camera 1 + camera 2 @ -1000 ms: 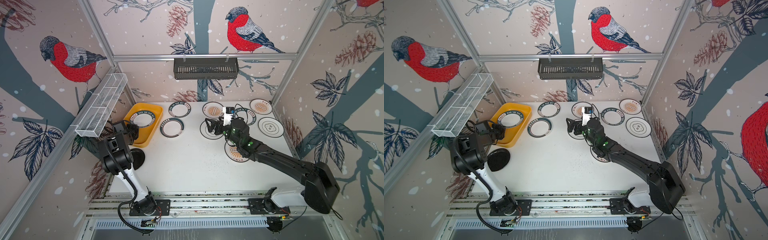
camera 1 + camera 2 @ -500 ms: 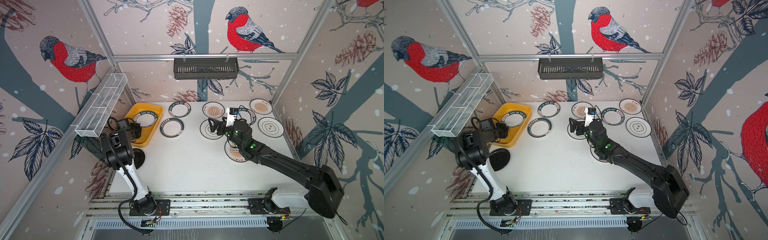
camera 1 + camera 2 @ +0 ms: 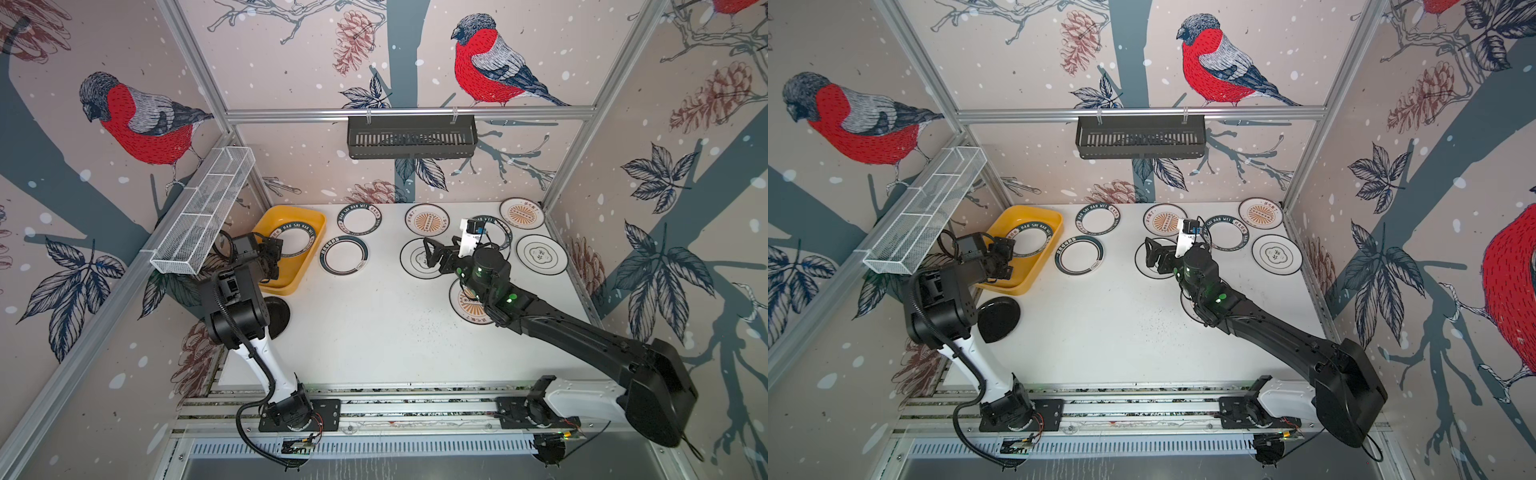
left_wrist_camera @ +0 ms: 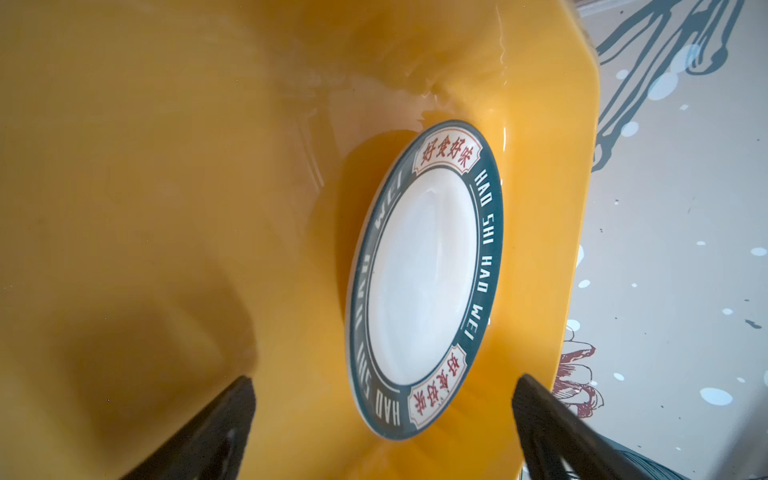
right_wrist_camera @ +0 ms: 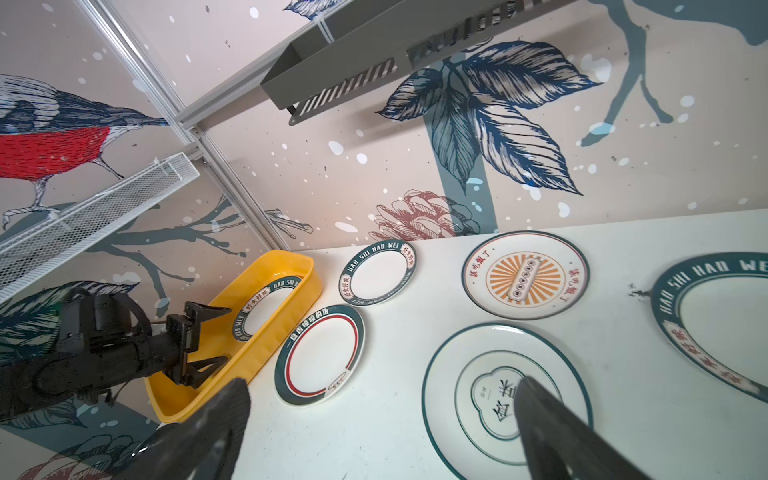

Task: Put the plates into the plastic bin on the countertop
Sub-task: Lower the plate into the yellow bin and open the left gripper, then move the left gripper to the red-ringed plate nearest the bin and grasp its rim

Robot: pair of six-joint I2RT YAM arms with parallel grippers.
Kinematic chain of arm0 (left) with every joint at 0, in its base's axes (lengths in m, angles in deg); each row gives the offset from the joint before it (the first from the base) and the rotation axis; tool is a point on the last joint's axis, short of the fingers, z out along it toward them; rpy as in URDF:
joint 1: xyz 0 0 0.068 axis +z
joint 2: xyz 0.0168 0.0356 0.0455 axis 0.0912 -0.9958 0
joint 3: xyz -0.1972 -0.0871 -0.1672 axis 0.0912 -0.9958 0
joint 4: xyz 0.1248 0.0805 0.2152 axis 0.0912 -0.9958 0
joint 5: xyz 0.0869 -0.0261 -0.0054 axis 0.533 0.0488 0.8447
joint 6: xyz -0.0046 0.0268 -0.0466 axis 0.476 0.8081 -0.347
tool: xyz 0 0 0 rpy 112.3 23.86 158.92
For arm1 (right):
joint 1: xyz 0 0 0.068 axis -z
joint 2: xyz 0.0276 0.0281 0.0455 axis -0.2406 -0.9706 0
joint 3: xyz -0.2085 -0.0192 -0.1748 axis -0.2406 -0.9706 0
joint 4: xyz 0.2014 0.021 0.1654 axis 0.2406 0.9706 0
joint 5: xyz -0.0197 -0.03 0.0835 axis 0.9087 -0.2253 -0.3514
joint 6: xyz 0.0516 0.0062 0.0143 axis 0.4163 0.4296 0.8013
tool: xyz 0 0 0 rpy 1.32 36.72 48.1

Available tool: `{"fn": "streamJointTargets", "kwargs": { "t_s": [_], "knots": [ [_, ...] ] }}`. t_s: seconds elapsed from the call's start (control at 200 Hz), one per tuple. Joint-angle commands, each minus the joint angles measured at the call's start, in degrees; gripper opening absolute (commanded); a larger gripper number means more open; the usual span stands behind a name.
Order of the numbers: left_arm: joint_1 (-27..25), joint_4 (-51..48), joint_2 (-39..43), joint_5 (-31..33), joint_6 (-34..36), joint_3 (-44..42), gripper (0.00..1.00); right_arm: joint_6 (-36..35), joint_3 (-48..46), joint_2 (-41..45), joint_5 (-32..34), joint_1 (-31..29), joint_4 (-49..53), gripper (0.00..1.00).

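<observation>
The left gripper [image 3: 272, 259], spread, hangs over the bin [image 3: 276, 217] in the far left corner of the table [image 3: 374, 332], lettered plate [image 3: 299, 243] inside; it is best lifted straight up. The right gripper [image 3: 428, 254], also spread, should straddle the rim of the emblem plate [image 3: 409, 257].

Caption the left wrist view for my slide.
Open left pincer above the yellow plastic bin, where one lettered-ring plate lies.

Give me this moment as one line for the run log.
left gripper: open over yellow bin | lettered-ring plate: lying in bin | right gripper: open over emblem plate
</observation>
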Motion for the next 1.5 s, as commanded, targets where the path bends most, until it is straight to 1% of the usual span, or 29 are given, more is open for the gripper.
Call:
{"fn": "streamJointTargets", "kwargs": {
  "t_s": [0.0,0.06,0.205,0.265,0.395,0.505,0.595,0.65,0.73,0.861,0.986,1.121,1.206,1.301,1.321,1.421,1.496],
  "knots": [
    [-0.1,-1.5,3.1,2.7,2.4,-1.7,0.96,0.7,-0.7,1.3,3.6,0.1,-2.5,0.99],
    [-0.3,-0.4,5.5,3.7,2.3,-4.0,0.96,1.0,-0.1,1.1,4.7,0.2,-0.9,0.99],
    [-0.5,0.7,12.2,5.6,2.3,-7.2,0.96,0.2,0.9,0.4,4.4,0.6,0.8,0.99],
    [-0.5,0.6,15.0,6.3,2.2,-9.9,0.96,0.4,1.1,0.3,4.3,0.7,1.0,0.99],
    [-0.6,3.6,21.1,5.9,0.8,-16.0,0.96,0.4,2.4,-0.1,2.1,1.1,0.0,0.99],
    [-0.5,5.0,25.9,5.2,1.1,-19.8,0.96,-0.5,3.5,-0.6,0.6,1.2,-0.5,1.00],
    [-0.6,10.4,30.6,3.1,1.4,-23.9,0.96,-1.1,3.7,-1.0,-0.1,1.3,-0.4,0.99],
    [-0.5,12.6,33.4,0.7,2.3,-26.2,0.96,-0.9,3.6,-1.0,-0.4,1.5,-0.4,0.99],
    [-0.6,11.6,37.5,-2.0,5.6,-27.4,0.96,-0.5,3.9,-3.0,-1.7,1.8,-0.2,1.00],
    [-0.6,11.9,43.4,-6.7,8.0,-30.0,0.96,0.0,5.3,-4.9,-3.8,2.2,0.3,0.99],
    [-0.7,8.3,46.3,-9.5,10.6,-29.6,0.96,0.2,6.7,-6.3,-5.1,2.2,0.2,0.99],
    [-1.2,8.1,47.5,-13.7,10.2,-29.6,0.96,0.9,7.5,-7.8,-5.4,2.2,0.7,0.99],
    [-3.7,8.7,47.5,-15.1,9.4,-29.9,0.96,1.4,7.7,-8.2,-5.6,2.2,1.0,0.99],
    [-8.3,10.4,46.9,-15.4,7.6,-31.1,0.96,1.5,7.7,-8.3,-5.4,2.3,1.3,0.99],
    [-9.0,10.8,46.8,-14.9,7.3,-31.4,0.96,1.5,7.7,-8.3,-5.5,2.3,1.4,0.99],
    [-16.0,11.6,45.1,-12.5,6.7,-32.6,0.96,1.0,7.9,-8.4,-5.5,2.4,1.6,1.00],
    [-20.4,12.9,43.4,-10.3,4.6,-33.8,0.96,0.9,8.0,-8.1,-4.9,2.6,1.8,0.99]
  ]
}}
